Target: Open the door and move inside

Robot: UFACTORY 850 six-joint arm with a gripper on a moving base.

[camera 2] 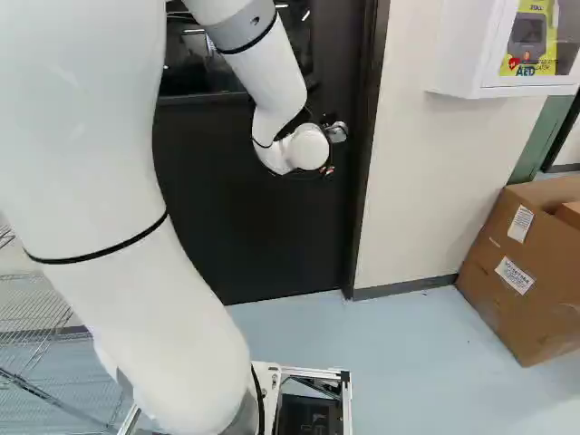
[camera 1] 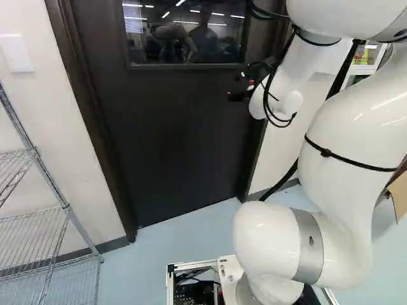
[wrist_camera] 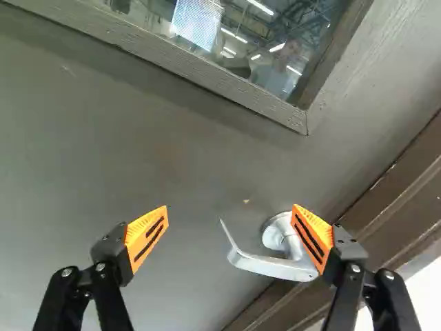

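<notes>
In the left base view my gripper [camera 1: 239, 95] is raised before the dark door [camera 1: 172, 146], near its edge on the arm's side. The door stands closed in its frame, with a window in its upper part. In the wrist view the gripper [wrist_camera: 231, 234] is open, its orange-padded fingers wide apart. The silver lever handle [wrist_camera: 272, 266] shows between them, close to one finger, which overlaps its round base in the view. No grip on the lever is seen; whether that finger touches it, I cannot tell.
A wire shelf rack [camera 1: 38, 210] stands against the wall beside the door's far side. In the right base view a white wall cabinet [camera 2: 462, 54] hangs past the door frame [camera 2: 367, 163], and a large cardboard box [camera 2: 507, 272] sits on the floor.
</notes>
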